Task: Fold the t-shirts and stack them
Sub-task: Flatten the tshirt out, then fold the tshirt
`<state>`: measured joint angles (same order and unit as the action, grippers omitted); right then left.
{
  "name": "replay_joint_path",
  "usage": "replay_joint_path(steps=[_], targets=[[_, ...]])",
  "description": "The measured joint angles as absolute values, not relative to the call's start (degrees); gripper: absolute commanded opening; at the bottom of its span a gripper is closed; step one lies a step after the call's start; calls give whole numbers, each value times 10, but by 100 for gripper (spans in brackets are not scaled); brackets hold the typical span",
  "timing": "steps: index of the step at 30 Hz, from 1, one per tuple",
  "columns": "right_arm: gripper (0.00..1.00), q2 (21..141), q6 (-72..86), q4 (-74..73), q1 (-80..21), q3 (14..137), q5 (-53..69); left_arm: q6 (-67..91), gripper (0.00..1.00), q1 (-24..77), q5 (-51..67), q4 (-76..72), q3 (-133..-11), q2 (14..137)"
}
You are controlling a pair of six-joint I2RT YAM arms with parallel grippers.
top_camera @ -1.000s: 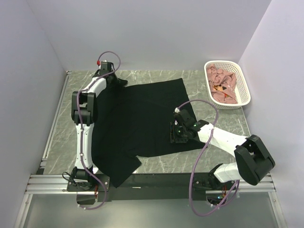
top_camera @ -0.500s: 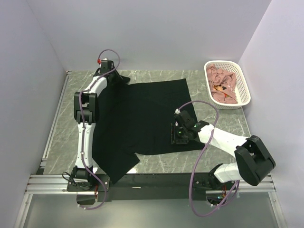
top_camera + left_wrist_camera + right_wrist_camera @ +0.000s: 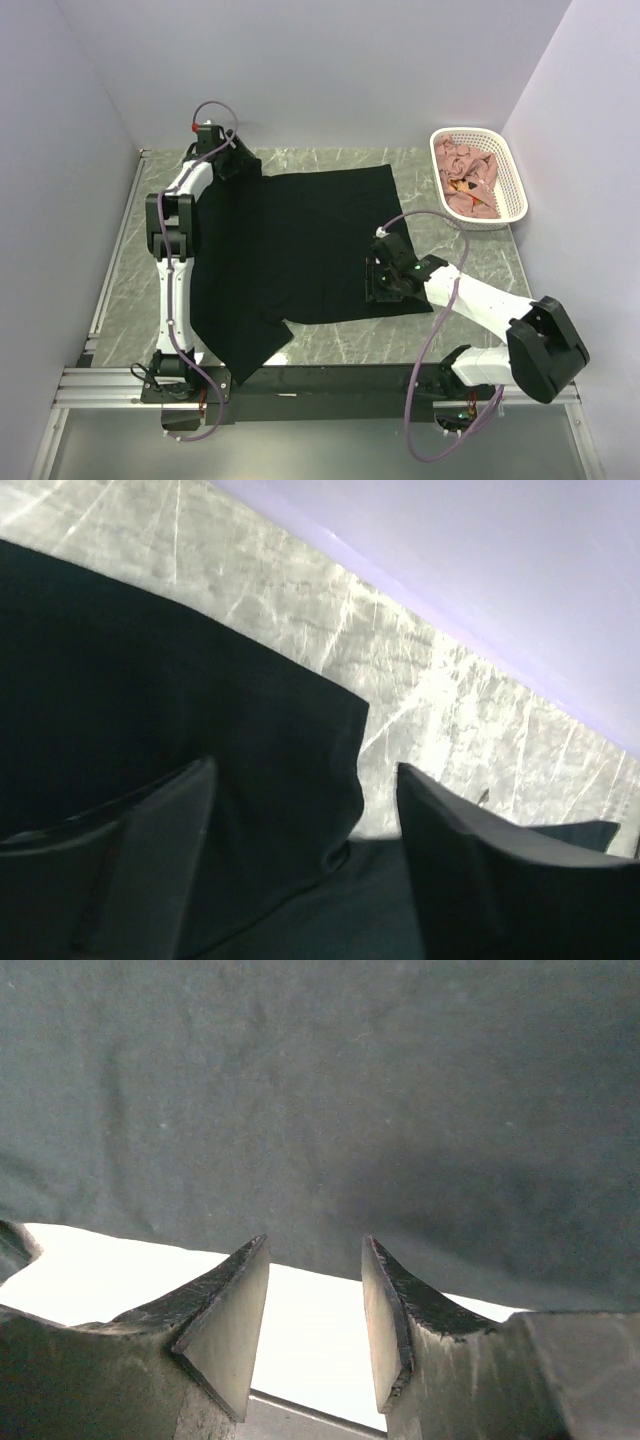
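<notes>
The black t-shirt (image 3: 300, 250) lies spread flat on the marble table (image 3: 460, 255). My left gripper (image 3: 243, 166) is at its far left corner by the back wall. In the left wrist view that gripper (image 3: 305, 770) is open, and the shirt's dark cloth (image 3: 180, 700) lies loose under and between the fingers. My right gripper (image 3: 376, 286) hovers at the shirt's near right hem. In the right wrist view its jaws (image 3: 315, 1260) stand apart with nothing between them, and the hem of the black cloth (image 3: 330, 1110) lies just past the tips. Pink t-shirts (image 3: 466, 178) sit crumpled in the basket.
The white lattice basket (image 3: 521, 196) stands at the far right corner against the side wall. Walls close in the table at the back, left and right. Bare marble shows left of the shirt (image 3: 130, 270) and between the shirt and the basket.
My left gripper has opened and let go of the shirt's far left corner, drawing back a little toward the back wall. The right arm has shifted slightly rightward along the near hem.
</notes>
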<state>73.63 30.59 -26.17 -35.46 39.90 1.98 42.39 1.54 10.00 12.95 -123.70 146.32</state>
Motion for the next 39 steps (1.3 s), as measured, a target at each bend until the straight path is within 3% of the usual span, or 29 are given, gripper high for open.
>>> replay_joint_path(steps=[7, 13, 21, 27, 39], targets=[[50, 688, 309, -284, -353, 404, -5, 392, 84, 17, 103, 119, -1155, 1375], [49, 631, 321, -298, -352, 403, -8, 354, 77, 40, 80, 113, -1136, 1290], [49, 546, 337, -323, -352, 392, -10, 347, 76, 87, 51, 125, -1074, 1275], [58, 528, 352, -344, -349, 379, -31, 365, 78, 86, 1, 187, -955, 1226], [57, 542, 361, -351, -279, 354, -53, 485, 73, 73, -164, 362, -569, 721]])
